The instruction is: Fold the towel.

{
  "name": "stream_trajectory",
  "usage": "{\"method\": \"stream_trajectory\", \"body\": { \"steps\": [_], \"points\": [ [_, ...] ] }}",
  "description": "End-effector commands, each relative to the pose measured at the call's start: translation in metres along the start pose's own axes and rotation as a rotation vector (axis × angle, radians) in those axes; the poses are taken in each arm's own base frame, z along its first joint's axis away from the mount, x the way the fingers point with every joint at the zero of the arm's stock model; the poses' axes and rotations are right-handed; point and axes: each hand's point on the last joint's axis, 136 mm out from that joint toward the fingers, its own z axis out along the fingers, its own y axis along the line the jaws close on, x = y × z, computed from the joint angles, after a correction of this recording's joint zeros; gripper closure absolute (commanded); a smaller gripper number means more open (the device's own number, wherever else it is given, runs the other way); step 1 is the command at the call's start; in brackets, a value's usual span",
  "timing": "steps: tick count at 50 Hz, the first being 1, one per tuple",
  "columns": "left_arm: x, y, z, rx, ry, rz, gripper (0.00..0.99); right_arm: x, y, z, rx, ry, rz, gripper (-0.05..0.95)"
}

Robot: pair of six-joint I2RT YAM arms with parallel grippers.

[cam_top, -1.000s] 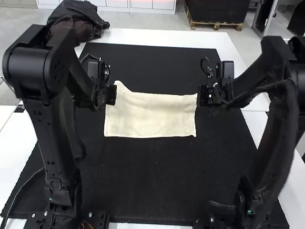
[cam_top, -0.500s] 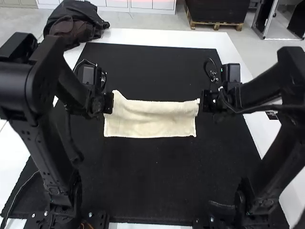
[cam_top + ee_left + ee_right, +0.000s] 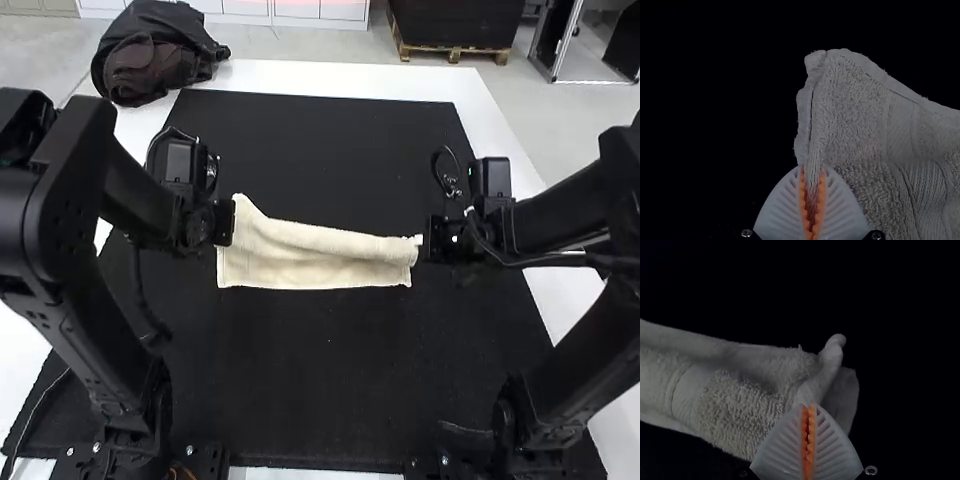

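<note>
Towel between left tool and right tool, an edge pinched in each.

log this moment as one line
fold towel | left gripper: holding left edge | right gripper: holding bunched right end | near edge on black mat

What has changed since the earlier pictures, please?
The right hand and, less far, the left hand have moved toward the near side of the mat. The far edge of the towel came with them, most at the right, and now slopes. Its near edge stayed put.
</note>
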Motion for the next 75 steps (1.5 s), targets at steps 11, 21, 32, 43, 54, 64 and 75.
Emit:
{"method": "stream_trajectory", "body": {
  "steps": [11,21,32,43,54,64,75],
  "points": [
    [0.027,0.006,-0.009,-0.020,0.017,0.021,0.969,0.007,-0.001,-0.004,-0.006,-0.011,-0.009,0.92],
    [0.040,0.006,-0.011,-0.022,0.010,0.015,0.969,0.015,-0.006,0.006,-0.001,0.006,-0.020,0.92],
    [0.041,0.006,-0.012,-0.023,-0.008,0.027,0.877,0.027,-0.014,0.019,0.008,0.045,-0.005,0.92],
    [0.023,0.011,-0.013,-0.054,-0.076,0.026,0.034,0.015,-0.026,0.020,0.062,0.007,-0.010,0.44],
    [0.009,0.022,-0.016,-0.116,-0.117,0.027,0.023,0.010,-0.030,0.019,0.086,-0.004,-0.021,0.04],
    [-0.017,0.027,-0.026,-0.138,-0.204,0.016,0.025,-0.002,-0.031,0.014,0.111,-0.037,-0.062,0.00],
    [-0.026,0.028,-0.028,-0.139,-0.217,0.009,0.025,-0.020,-0.032,0.012,0.135,-0.078,-0.076,0.00]
  ]
}}
